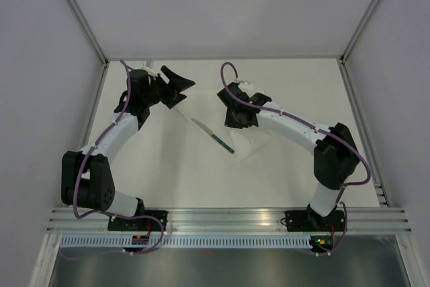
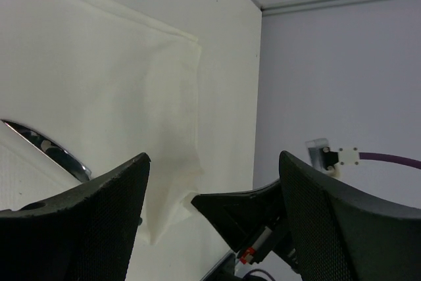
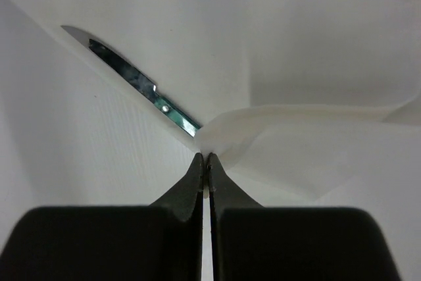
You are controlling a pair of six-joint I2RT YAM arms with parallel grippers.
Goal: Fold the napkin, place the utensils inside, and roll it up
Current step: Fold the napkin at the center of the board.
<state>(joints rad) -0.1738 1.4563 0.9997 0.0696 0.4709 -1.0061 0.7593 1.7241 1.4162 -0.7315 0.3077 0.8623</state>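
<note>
Napkin (image 1: 252, 144) lies mid-table from above, knife (image 1: 213, 136) along its left edge, ready for wrapping; left wrist: my left gripper (image 2: 212, 162) hangs open above the cloth's corner; right wrist: my right gripper (image 3: 205, 159) pinches a raised fold, probably to draw it over.

- The table (image 1: 201, 186) along the near edge, between the two bases, is wide open. I could swing either gripper through.
- The middle is the tight spot: the knife (image 1: 213, 135) lies diagonally on the napkin (image 1: 252, 142).
- The right gripper (image 1: 240, 124) is pinching up a napkin fold, and that raised cloth blocks a low pass.
- The left gripper (image 1: 187, 92) hangs agape by the far edge, so there's little room behind it.
- The right arm (image 1: 295, 126) arcs across the right side.
</note>
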